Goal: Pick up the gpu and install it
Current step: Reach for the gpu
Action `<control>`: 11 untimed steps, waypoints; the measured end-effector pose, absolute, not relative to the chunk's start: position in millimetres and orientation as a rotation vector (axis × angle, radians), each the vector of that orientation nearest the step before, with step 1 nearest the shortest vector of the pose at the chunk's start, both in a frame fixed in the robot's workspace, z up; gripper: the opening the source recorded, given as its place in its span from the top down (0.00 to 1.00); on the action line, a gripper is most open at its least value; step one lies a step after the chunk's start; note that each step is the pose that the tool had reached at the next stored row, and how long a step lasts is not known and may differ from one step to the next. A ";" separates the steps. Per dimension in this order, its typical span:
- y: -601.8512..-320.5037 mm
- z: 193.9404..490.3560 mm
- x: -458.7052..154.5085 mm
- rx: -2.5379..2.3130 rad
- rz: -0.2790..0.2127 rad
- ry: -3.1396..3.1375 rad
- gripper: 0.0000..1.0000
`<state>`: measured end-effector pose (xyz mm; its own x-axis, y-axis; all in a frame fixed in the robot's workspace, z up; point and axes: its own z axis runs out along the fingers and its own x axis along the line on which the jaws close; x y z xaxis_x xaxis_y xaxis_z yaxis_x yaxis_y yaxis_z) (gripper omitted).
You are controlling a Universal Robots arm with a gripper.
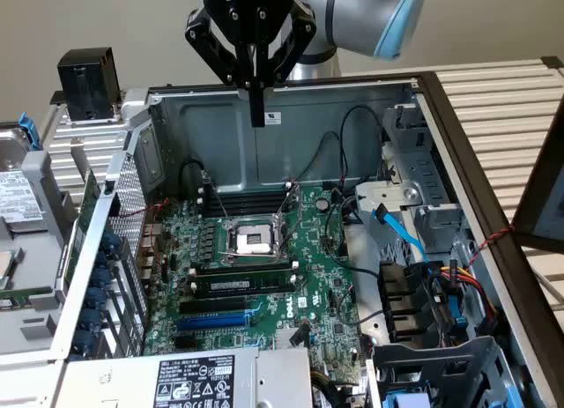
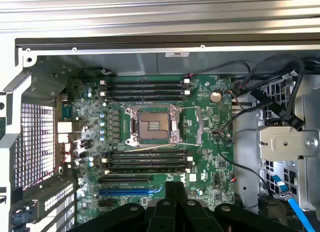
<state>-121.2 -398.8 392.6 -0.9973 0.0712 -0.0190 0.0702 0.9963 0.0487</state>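
My gripper (image 1: 257,115) hangs shut and holds nothing, high above the back of the open computer case (image 1: 352,95). In the wrist view the shut gripper (image 2: 175,188) sits over the green motherboard (image 2: 215,142), close to the blue expansion slot (image 2: 125,191). That slot (image 1: 216,321) and the black one beside it (image 1: 214,305) have no card in them. A thin green board edge (image 1: 26,294) lies outside the case at the exterior view's left; I cannot tell whether it is the gpu.
The bare CPU socket (image 1: 254,239) sits mid-board with memory sticks (image 1: 242,285) beside it. Cables and drive cages (image 1: 423,293) crowd the exterior view's right. A black finned block (image 1: 88,82) and a hard drive (image 1: 18,201) rest outside the case at the left. The power supply (image 1: 189,377) is in front.
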 end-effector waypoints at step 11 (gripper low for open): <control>-398.8 392.6 -121.2 0.110 0.075 3.118 0.89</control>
